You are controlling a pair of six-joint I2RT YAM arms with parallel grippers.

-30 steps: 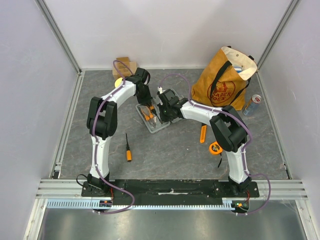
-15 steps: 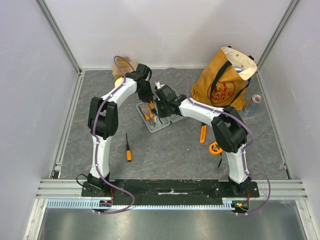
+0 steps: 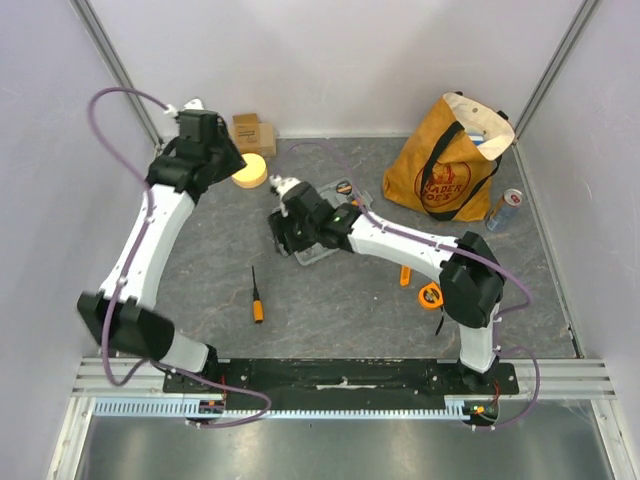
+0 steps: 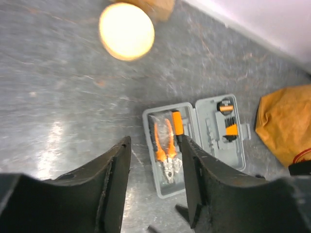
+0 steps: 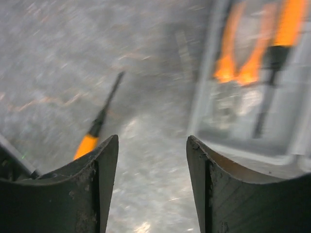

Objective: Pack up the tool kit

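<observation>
The tool kit's grey case (image 4: 194, 141) lies open on the table. Orange pliers (image 4: 164, 145) and a screwdriver (image 4: 177, 124) lie in its left half, orange-and-black bits (image 4: 228, 128) in its right half. In the top view the right arm covers most of the case (image 3: 320, 253). My left gripper (image 4: 153, 184) is open and empty, raised well to the far left of the case (image 3: 220, 158). My right gripper (image 5: 151, 145) is open and empty over bare table at the case's left edge (image 3: 284, 230). A loose orange-and-black screwdriver (image 3: 256, 295) lies on the table, also in the right wrist view (image 5: 97, 128).
A yellow disc (image 3: 250, 170) and a cardboard box (image 3: 253, 130) sit at the back left. An orange-brown tote bag (image 3: 450, 160) and a can (image 3: 508, 208) stand at the back right. An orange tool (image 3: 405, 275) and a tape measure (image 3: 432, 295) lie beside the right arm.
Both grippers have opened. The left arm has swung up and away from the case to the far left. The right gripper has shifted left, to the case's left edge.
</observation>
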